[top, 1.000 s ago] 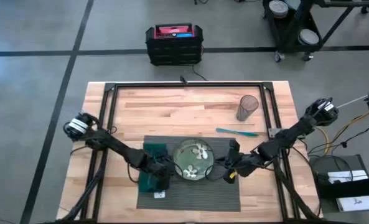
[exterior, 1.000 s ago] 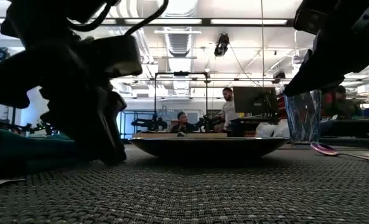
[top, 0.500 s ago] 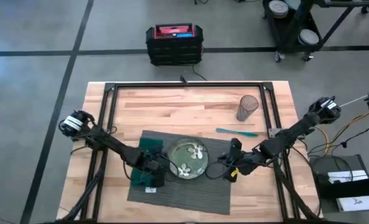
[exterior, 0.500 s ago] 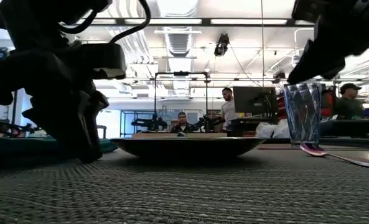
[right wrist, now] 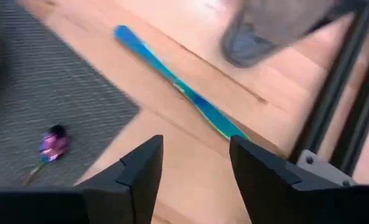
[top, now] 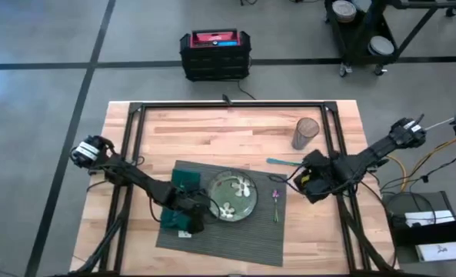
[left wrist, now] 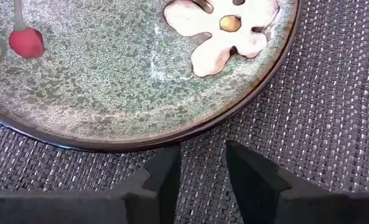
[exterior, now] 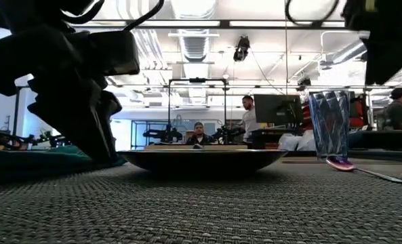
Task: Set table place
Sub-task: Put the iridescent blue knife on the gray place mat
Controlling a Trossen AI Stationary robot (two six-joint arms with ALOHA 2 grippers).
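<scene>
On the placemat (top: pixel 220 231), mid-table (top: pixel 235 127), left gripper (left wrist: pixel 203 171) sits parted and empty at the plate (left wrist: pixel 128 74) rim, right gripper (right wrist: pixel 193 165) spread empty near the blue utensil (right wrist: pixel 172 84); a careless reach could skid it away.

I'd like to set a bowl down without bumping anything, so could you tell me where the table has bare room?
The table is bare along its far strip, between the frame rail and the placemat, left of the glass. The near right corner is bare too. It is crowded around the plate, where the left gripper, napkin and purple utensil sit.
</scene>
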